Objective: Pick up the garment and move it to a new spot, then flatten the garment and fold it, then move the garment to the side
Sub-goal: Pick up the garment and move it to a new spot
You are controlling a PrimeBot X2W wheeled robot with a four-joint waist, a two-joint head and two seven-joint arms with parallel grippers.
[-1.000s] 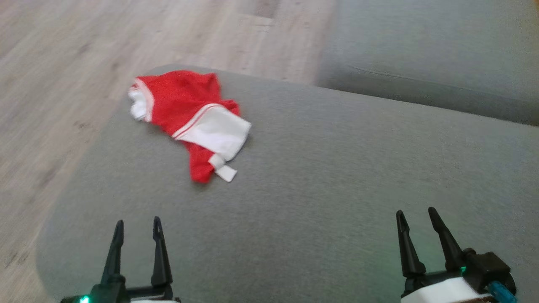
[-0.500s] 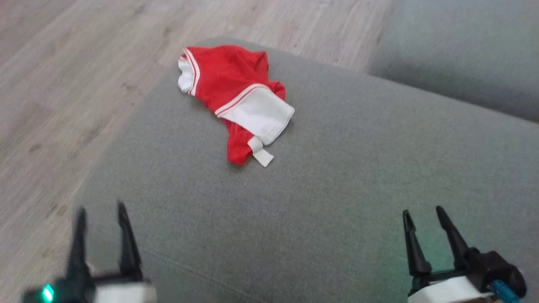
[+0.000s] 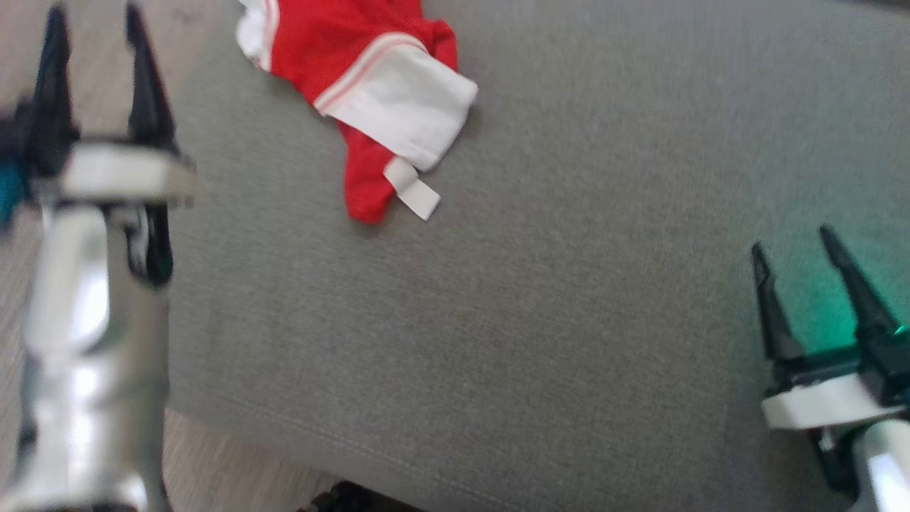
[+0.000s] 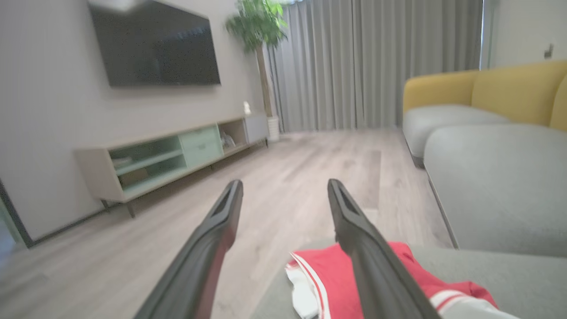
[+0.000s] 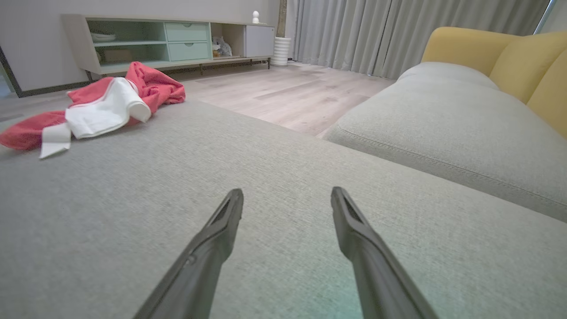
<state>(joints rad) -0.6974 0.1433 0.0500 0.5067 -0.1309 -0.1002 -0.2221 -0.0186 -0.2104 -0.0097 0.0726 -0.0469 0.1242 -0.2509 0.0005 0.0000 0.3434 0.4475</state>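
While the seat [image 3: 569, 320] carries the garment [image 3: 370, 92] as a crumpled red-and-white heap near its far left corner, touched by neither arm, none of the task looks done: lifting, moving, flattening, folding and setting aside are all left. The left gripper [image 3: 94, 18] hangs with its fingers spread at the seat's left edge, just beside the heap and holding nothing. The right gripper [image 3: 793, 240] is likewise spread and empty over the seat's near right part, well apart from the cloth. The seat is broad, plain grey woven fabric, with a second grey cushion [image 5: 443, 133] beyond its far edge. Around them are a pale wood floor [image 4: 288, 177], grey curtains [image 4: 354, 62], yellow backrests [image 4: 487, 88], a wall TV [image 4: 155, 44], a low cabinet [image 4: 168, 155] and a plant [image 4: 257, 22].
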